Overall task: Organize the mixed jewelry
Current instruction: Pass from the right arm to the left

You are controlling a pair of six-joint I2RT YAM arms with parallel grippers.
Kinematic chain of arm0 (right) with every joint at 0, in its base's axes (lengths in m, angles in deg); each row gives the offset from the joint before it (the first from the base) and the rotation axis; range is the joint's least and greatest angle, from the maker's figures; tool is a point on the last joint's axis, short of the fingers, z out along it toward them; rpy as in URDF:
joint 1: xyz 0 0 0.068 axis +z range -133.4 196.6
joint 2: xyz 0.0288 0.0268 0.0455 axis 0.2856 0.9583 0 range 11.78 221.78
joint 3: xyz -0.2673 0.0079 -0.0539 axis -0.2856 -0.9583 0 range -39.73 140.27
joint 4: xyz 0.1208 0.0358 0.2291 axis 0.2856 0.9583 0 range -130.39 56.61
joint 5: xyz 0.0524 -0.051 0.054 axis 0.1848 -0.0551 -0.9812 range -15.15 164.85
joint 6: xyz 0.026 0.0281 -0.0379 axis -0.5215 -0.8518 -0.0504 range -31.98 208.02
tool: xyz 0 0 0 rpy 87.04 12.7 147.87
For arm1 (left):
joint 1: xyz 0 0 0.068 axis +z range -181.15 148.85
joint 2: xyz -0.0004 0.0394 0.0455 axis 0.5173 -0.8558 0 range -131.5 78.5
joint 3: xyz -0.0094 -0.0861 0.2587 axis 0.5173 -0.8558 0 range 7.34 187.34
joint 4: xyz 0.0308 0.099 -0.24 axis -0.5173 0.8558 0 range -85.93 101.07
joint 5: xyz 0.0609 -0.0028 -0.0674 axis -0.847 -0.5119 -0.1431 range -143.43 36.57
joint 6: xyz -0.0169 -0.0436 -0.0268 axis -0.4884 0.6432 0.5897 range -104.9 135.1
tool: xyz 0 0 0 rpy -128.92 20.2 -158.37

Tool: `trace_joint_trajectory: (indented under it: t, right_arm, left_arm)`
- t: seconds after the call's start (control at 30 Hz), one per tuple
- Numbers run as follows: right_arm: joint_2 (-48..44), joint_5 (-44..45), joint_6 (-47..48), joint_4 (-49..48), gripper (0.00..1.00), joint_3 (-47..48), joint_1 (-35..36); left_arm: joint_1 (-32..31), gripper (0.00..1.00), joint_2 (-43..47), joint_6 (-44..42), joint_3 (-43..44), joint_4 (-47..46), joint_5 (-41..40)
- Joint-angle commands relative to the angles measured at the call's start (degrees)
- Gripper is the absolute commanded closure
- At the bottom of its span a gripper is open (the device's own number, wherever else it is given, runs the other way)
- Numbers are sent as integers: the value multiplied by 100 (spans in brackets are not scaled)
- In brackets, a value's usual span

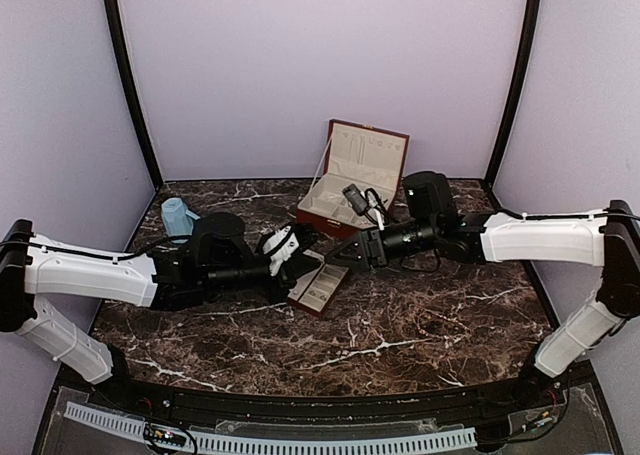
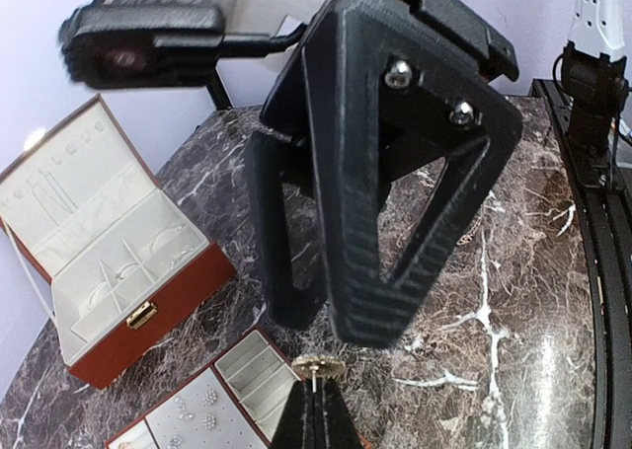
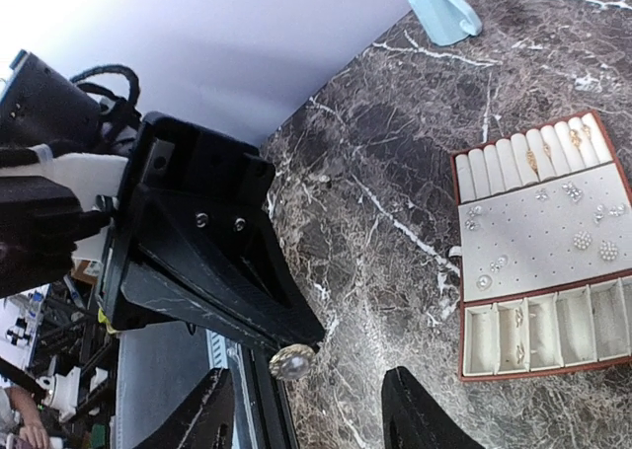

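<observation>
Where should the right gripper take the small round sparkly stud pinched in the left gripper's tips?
Grip the small round sparkly stud across the rim of its head, coming head-on, opposite the left gripper. The head stands clear beyond its shut tips; the stem is pinched between them. The right gripper is open, facing it.

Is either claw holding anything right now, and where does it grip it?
Yes: the left gripper pinches a tiny round jewelry piece at its fingertips, just under the round head. The right gripper holds nothing.
</observation>
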Motion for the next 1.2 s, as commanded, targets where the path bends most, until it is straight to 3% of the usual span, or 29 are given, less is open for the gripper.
trace_joint_trajectory:
  t: [0.0,0.13,0.47,0.93,1.17]
  right_arm:
    - [-429,710,-876,-1599,49,-484,-22]
    - [-539,930,-1529,-2517,49,-795,50]
    - [-243,1025,-1695,-2652,54,-533,424]
    - [116,790,-1591,-2702,52,-235,655]
    - [189,738,-1411,-2509,62,-125,704]
  left_arm:
    - [-17,100,194,582,-166,-426,-374]
    - [51,100,280,739,-274,-594,-401]
    - [221,100,701,1281,-1262,-2277,26]
    - [220,100,775,1487,-1416,-2600,283]
    - [220,100,777,1535,-1412,-2618,336]
